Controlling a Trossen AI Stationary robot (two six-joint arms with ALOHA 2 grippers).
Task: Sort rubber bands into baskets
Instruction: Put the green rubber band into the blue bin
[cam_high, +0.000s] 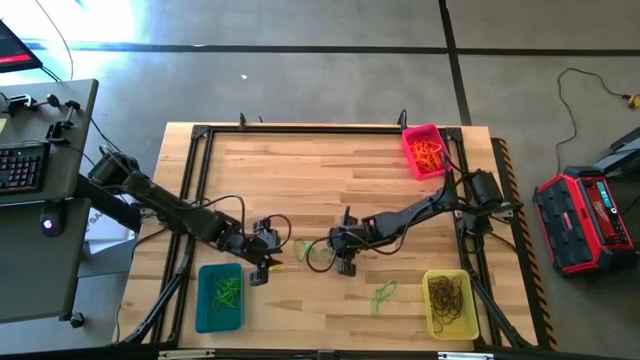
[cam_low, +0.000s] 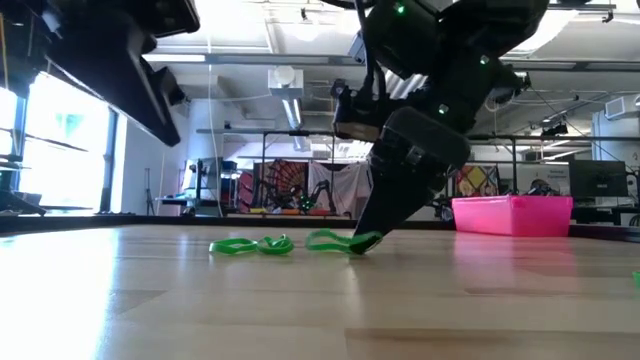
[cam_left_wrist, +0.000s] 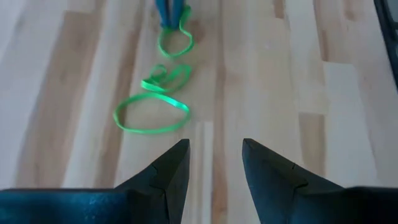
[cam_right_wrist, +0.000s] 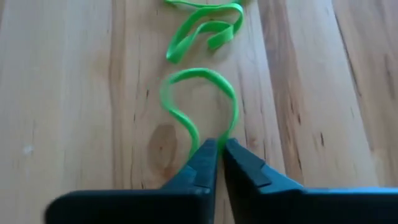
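Observation:
Several bright green rubber bands (cam_high: 305, 250) lie flat on the wooden table between my two grippers. My right gripper (cam_right_wrist: 214, 152) is shut on the nearest green band (cam_right_wrist: 199, 99), low at the table. It also shows in the low view (cam_low: 368, 238). My left gripper (cam_left_wrist: 214, 155) is open and empty, just to the left of the bands (cam_left_wrist: 152, 115), pointing toward them. Another green band (cam_high: 383, 293) lies toward the near edge. The teal basket (cam_high: 203, 300) holds green bands, the yellow basket (cam_high: 432, 320) dark ones, and the pink basket (cam_high: 412, 140) orange ones. My right gripper pinches one end of the green band's loop (cam_right_wrist: 210, 138) between its two fingertips. The fingers slant down from the table's right side. The rest of the loop lies slack on the table ahead of the fingers (cam_low: 335, 242).
The teal basket stands at the near left, the yellow one at the near right, and the pink one at the far right corner. A black frame (cam_high: 300, 128) runs along the table's edges. Bare wood (cam_high: 300, 180) fills the far middle.

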